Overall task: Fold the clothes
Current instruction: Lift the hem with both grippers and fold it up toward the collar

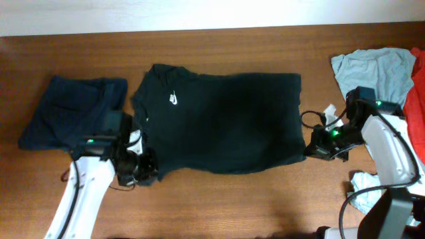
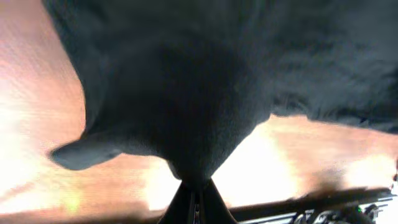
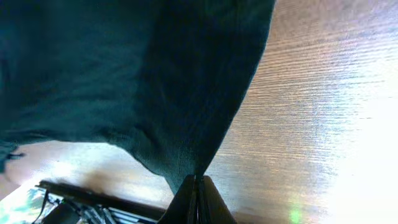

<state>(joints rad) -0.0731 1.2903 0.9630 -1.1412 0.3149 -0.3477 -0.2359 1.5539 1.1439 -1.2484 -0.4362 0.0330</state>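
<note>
A black T-shirt [image 1: 226, 123] with a small white chest logo lies spread across the middle of the table, collar end to the left. My left gripper [image 1: 147, 166] is shut on its near-left corner; in the left wrist view the dark cloth [image 2: 186, 93] bunches down into the closed left gripper [image 2: 196, 190]. At the near-right hem corner my right gripper [image 1: 307, 147] is shut on the fabric, and the right wrist view shows the shirt [image 3: 124, 74] tapering into the pinched right gripper [image 3: 199, 183].
A folded dark-navy garment [image 1: 73, 109] lies left of the shirt. At the far right sit a light-blue garment [image 1: 372, 70] and a red one [image 1: 417, 99]. A pale cloth [image 1: 364, 182] lies near the right arm's base. Wooden table [image 1: 232, 199] runs along the front.
</note>
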